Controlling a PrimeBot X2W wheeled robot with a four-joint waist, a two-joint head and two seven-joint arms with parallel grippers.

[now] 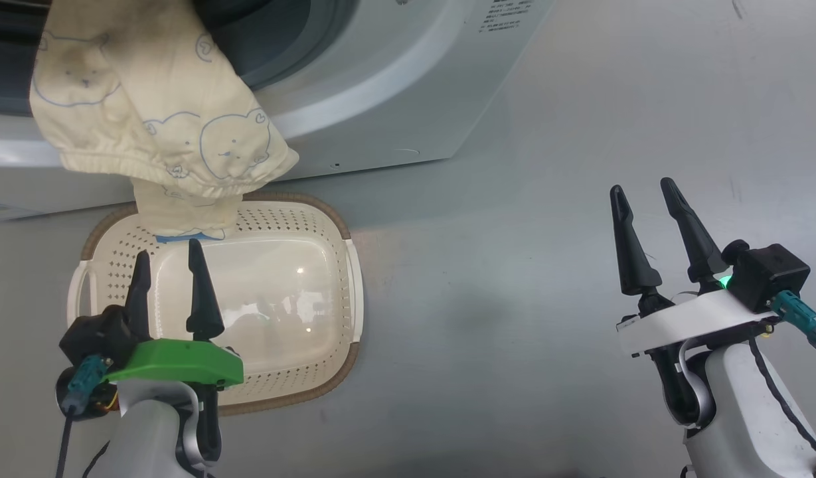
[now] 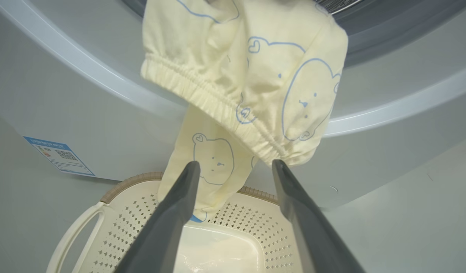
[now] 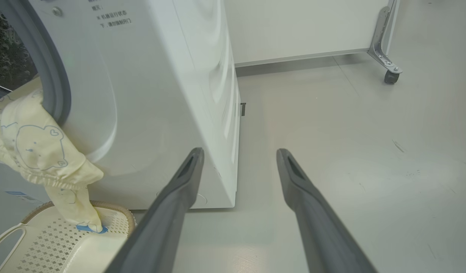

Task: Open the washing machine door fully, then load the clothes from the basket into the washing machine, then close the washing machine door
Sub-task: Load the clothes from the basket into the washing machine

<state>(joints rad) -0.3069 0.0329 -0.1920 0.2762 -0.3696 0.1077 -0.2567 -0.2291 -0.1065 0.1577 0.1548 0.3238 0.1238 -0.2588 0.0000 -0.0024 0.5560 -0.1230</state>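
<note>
Clothes [image 1: 162, 126] hang from the washing machine [image 1: 381, 99] mouth, one end trailing into the basket [image 1: 354, 279], apparently half-loaded. Left gripper [image 1: 168, 251] and right gripper [image 1: 642, 186] hover empty, fingers apart.

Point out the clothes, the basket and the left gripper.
clothes [image 1: 202, 133], head view, on the hanging bear-print fabric.
basket [image 1: 288, 222], head view, on its perforated far wall.
left gripper [image 1: 168, 251], head view, midway between its fingertips.
</note>
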